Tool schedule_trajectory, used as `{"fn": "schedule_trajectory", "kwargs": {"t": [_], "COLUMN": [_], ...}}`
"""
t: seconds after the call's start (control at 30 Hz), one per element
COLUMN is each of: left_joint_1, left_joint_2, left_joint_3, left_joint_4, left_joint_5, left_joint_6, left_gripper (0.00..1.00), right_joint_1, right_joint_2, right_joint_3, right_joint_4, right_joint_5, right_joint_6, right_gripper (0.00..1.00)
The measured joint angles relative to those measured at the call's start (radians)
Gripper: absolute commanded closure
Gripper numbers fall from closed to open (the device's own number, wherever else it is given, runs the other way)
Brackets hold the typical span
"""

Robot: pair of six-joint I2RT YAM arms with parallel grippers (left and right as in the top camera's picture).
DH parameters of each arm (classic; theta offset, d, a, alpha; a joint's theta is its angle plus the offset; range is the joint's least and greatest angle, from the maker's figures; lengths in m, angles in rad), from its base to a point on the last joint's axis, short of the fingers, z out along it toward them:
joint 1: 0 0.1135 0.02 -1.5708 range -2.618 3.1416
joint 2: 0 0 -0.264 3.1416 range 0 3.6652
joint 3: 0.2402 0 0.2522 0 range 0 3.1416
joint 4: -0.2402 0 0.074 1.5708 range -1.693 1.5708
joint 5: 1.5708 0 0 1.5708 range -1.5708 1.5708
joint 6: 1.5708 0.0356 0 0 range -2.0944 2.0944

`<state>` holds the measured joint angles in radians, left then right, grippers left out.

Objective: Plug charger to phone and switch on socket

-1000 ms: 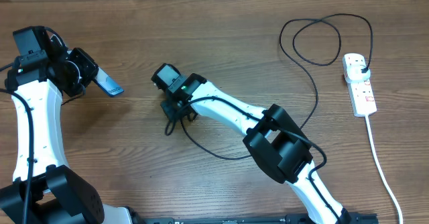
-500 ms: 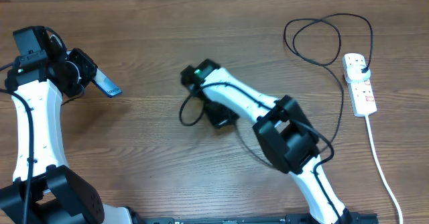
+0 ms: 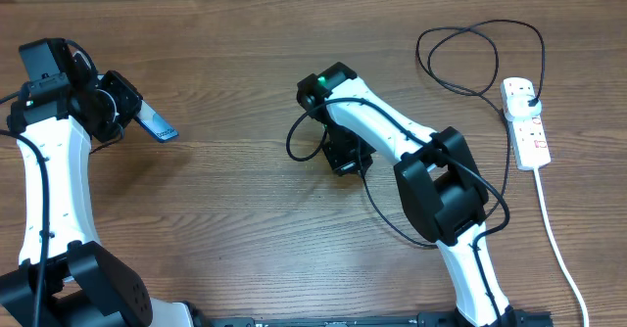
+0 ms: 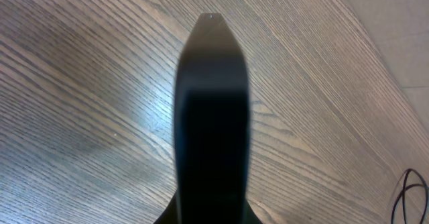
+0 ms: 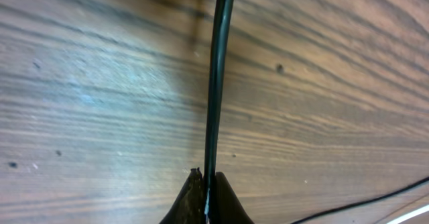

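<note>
My left gripper [image 3: 132,112] at the far left is shut on the phone [image 3: 157,124], held tilted above the table; in the left wrist view the phone [image 4: 212,117] shows as a dark slab edge-on. My right gripper [image 3: 343,156] at mid table is shut on the charger cable [image 3: 300,136], which runs to the front right of it and then back to the plug head [image 3: 530,99] in the socket [image 3: 526,126] at the far right. In the right wrist view the cable [image 5: 217,76] runs straight up from the closed jaws [image 5: 208,184]. The plug tip is not visible.
The socket's thick white cord [image 3: 558,249] runs down the right edge toward the front. The black cable makes a large loop [image 3: 470,58] at the back right. Bare wooden table [image 3: 216,210] lies between the arms.
My right gripper has moved right from left of centre to mid table, dragging the cable with it. The left arm and phone have not moved.
</note>
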<state>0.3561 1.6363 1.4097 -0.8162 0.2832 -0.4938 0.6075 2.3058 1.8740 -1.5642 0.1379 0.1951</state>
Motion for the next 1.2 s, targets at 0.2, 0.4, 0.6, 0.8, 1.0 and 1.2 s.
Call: {"fn": "schedule_trajectory", "kwargs": {"t": [0.2, 0.4, 0.6, 0.8, 1.0, 1.2], "left_joint_1": [0.0, 0.0, 0.0, -0.001, -0.001, -0.001], "left_joint_2": [0.0, 0.0, 0.0, 0.0, 0.0, 0.0], "left_joint_3": [0.0, 0.0, 0.0, 0.0, 0.0, 0.0], "left_joint_4": [0.0, -0.001, -0.002, -0.003, -0.003, -0.003], "left_joint_5": [0.0, 0.015, 0.032, 0.111, 0.24, 0.309], "left_joint_6": [0.0, 0.0, 0.002, 0.056, 0.134, 0.158], "left_gripper": [0.96, 0.95, 0.93, 0.96, 0.96, 0.96], "right_joint_1": [-0.055, -0.07, -0.079, -0.175, -0.289, -0.277], "right_joint_2": [-0.009, -0.009, -0.017, -0.018, -0.019, -0.023], "right_joint_3": [-0.069, -0.08, -0.081, -0.081, -0.081, -0.103], "right_joint_4": [-0.003, 0.004, 0.139, 0.268, 0.281, 0.303], "right_joint_5": [-0.005, -0.019, -0.039, -0.124, -0.188, -0.243], "right_joint_6": [-0.019, -0.034, -0.038, -0.039, -0.068, -0.086], "right_gripper": [0.69, 0.55, 0.57, 0.57, 0.63, 0.65]}}
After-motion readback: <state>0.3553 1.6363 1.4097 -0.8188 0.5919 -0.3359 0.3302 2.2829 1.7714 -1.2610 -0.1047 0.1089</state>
